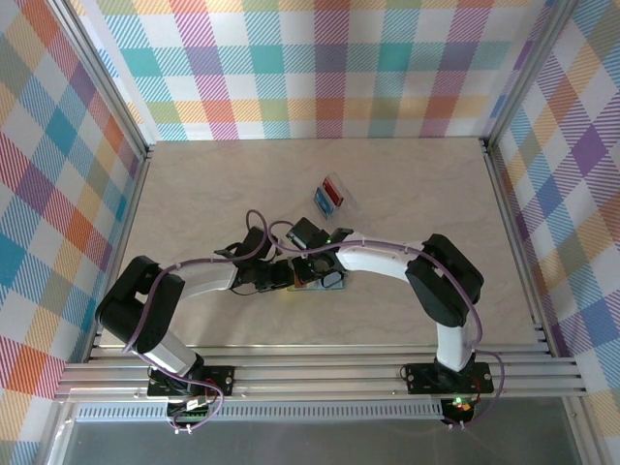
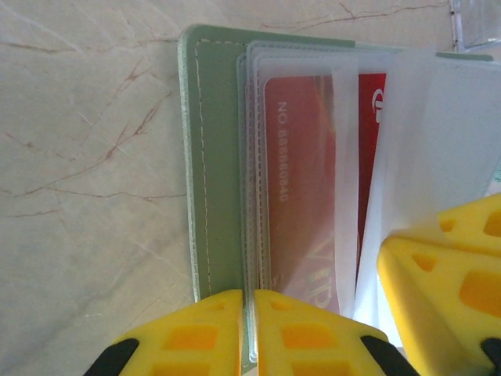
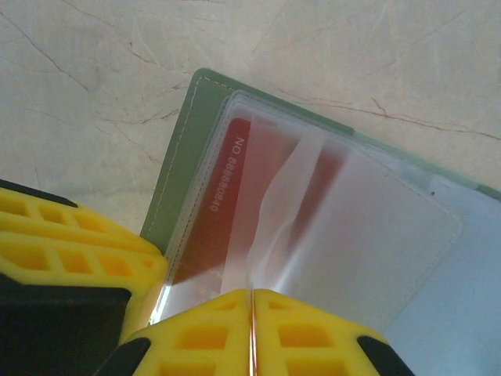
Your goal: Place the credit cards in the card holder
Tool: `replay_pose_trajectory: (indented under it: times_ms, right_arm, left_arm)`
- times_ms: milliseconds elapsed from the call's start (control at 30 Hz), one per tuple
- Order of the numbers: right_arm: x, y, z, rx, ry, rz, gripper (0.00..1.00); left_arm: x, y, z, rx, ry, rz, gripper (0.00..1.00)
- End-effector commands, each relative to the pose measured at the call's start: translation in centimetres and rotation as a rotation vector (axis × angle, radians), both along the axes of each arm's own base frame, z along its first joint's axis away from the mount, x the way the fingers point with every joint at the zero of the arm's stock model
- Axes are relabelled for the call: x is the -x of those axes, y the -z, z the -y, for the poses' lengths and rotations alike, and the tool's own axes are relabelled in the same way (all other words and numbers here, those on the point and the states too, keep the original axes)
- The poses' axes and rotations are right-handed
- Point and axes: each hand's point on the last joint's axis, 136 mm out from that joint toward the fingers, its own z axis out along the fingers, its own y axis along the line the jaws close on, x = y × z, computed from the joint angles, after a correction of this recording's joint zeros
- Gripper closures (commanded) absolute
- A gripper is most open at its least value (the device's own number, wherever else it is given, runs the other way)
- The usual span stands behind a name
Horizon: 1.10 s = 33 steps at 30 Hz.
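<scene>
The green card holder (image 2: 213, 157) lies open on the table, its clear pockets facing up. My left gripper (image 2: 253, 298) is shut on the near edge of its stacked clear pockets. A red credit card (image 3: 235, 196) sits partly inside a clear pocket of the card holder (image 3: 176, 180). My right gripper (image 3: 251, 294) is shut on that pocket's clear film, which shows as a thin red line between the jaws. In the top view both grippers meet over the card holder (image 1: 332, 284): left gripper (image 1: 287, 277), right gripper (image 1: 312, 270). More credit cards, red (image 1: 335, 188) and blue (image 1: 323, 201), lie farther back.
The spare cards rest in a clear plastic tray (image 1: 345, 202) behind the grippers. The right gripper's yellow fingers (image 2: 446, 274) crowd the left wrist view. The left gripper's fingers (image 3: 70, 251) sit close beside the right jaws. Metal rails and plaid walls bound the table.
</scene>
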Motion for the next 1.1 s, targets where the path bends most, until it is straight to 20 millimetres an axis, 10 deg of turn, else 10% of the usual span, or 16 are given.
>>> replay_pose_trajectory:
  times_ms: [0,1067]
  right_arm:
    - [-0.3,-1.0,-1.4,-0.041,0.005,0.000,0.89]
    - [-1.6,-0.2,-5.4,-0.106,0.002,-0.057,0.74]
  left_arm:
    - [0.3,-0.5,0.0,0.050,-0.013,-0.012,0.87]
    - [0.4,-5.5,-7.3,0.099,-0.328,0.078,0.73]
